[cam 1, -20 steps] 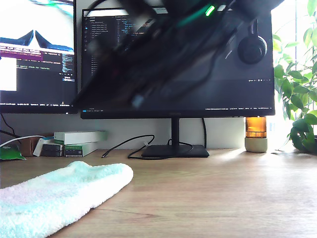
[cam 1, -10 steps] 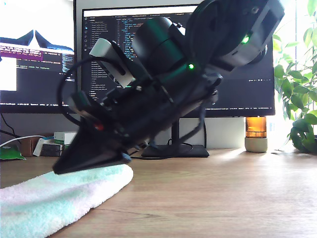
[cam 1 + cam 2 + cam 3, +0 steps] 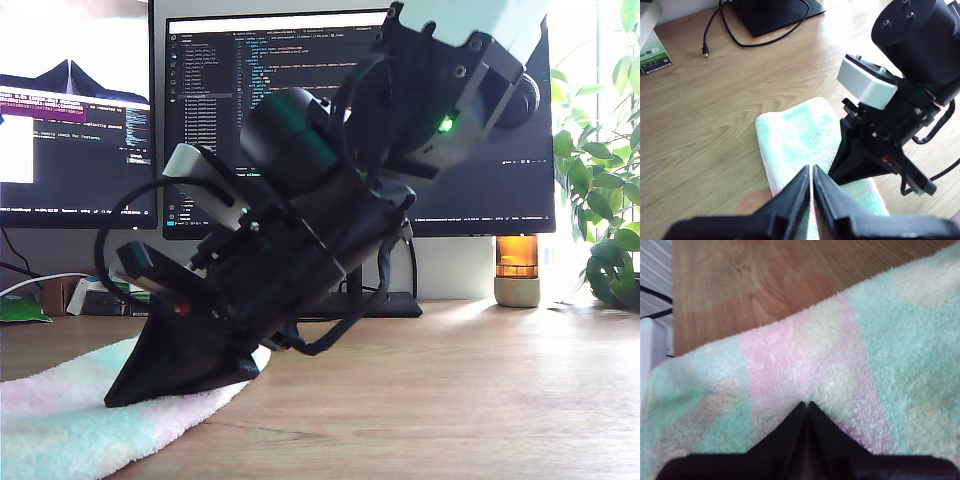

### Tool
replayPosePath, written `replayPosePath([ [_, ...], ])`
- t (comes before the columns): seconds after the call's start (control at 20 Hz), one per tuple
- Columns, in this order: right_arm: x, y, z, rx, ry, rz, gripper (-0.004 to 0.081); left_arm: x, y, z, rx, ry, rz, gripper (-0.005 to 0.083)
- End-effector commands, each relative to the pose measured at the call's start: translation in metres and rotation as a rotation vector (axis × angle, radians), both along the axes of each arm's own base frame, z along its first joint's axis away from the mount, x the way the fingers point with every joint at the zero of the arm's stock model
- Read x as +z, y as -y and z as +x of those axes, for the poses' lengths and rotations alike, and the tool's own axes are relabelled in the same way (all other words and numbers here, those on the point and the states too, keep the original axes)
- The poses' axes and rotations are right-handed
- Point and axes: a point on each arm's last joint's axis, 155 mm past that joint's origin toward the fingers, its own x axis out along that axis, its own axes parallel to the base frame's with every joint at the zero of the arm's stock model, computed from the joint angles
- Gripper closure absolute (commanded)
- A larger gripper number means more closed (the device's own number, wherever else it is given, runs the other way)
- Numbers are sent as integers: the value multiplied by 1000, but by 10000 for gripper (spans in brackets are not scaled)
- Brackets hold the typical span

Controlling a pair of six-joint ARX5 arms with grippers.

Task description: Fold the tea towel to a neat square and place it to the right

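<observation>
Your second end effector [image 3: 125,395] dropped within the last second onto the tea towel [image 3: 60,435], lower left of the exterior view, jaws closed and empty; squaring probably not finished.

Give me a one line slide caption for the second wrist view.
My second gripper, jaws together, pressed onto the fluffy mint, white and pink tea towel.

- One tea towel [image 3: 70,435], mint-green and pale pink banded with whitish spots, on one wooden desk [image 3: 450,400].
- Two grippers: my first gripper [image 3: 811,172] and my second gripper [image 3: 806,406].
- Two monitors [image 3: 300,120], side by side.
- One black cable [image 3: 730,35] on the desk.
- One amber jar [image 3: 517,270].
- One leafy plant [image 3: 600,200].
- Several small white and green boxes [image 3: 85,295]; exact count unclear.
</observation>
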Motion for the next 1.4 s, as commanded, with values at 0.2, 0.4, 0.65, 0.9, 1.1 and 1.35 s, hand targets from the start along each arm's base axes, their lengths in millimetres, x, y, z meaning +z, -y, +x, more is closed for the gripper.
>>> replayPosePath([
  [0.2,-41,33,-4,0,18,-202,781,-6,-1,0,3,-10,1,794],
  [0.4,-53,61,5,-6,4,-279,781,-6,-1,0,3,-10,2,794],
  [0.65,-65,105,17,3,-26,-369,781,-6,0,0,3,-9,1,794],
  [0.9,-75,146,24,58,-8,-461,781,-4,0,1,2,-3,-2,794],
  [1.1,-83,177,29,127,49,-573,781,-4,0,1,2,-3,-3,794],
  [1.35,-80,181,38,164,97,-601,781,-3,2,0,-7,-1,-11,794],
])
